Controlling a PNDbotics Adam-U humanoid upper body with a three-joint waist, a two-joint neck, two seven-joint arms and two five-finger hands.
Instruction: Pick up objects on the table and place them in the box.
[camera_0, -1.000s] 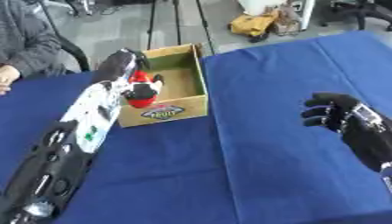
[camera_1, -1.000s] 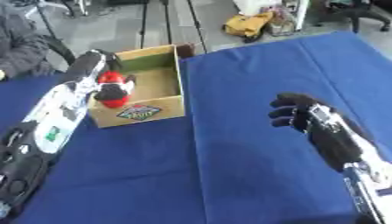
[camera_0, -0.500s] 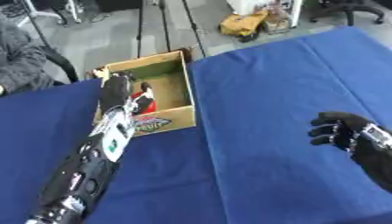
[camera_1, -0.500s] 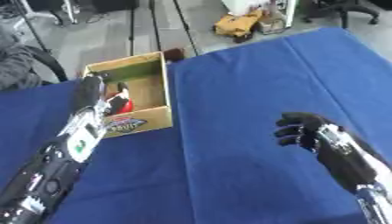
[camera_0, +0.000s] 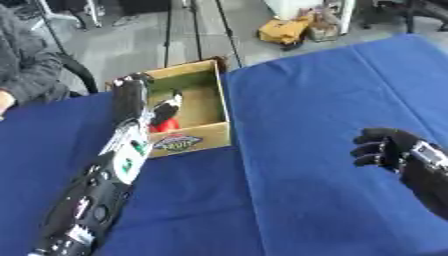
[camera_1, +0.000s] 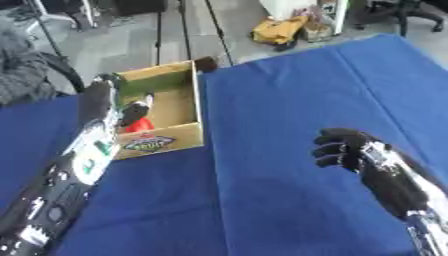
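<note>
Left hand (camera_0: 131, 92), finger state hidden, reaches over the box (camera_0: 220, 102) at upper left, where a red object (camera_0: 164, 116) lies; right hand (camera_1: 343, 149), fingers open and empty, hovers over the tabletop (camera_0: 297, 100) at lower right.

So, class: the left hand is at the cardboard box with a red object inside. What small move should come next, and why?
Probably lift the left hand up and back, clear of the cardboard box: the red object already lies inside it.
</note>
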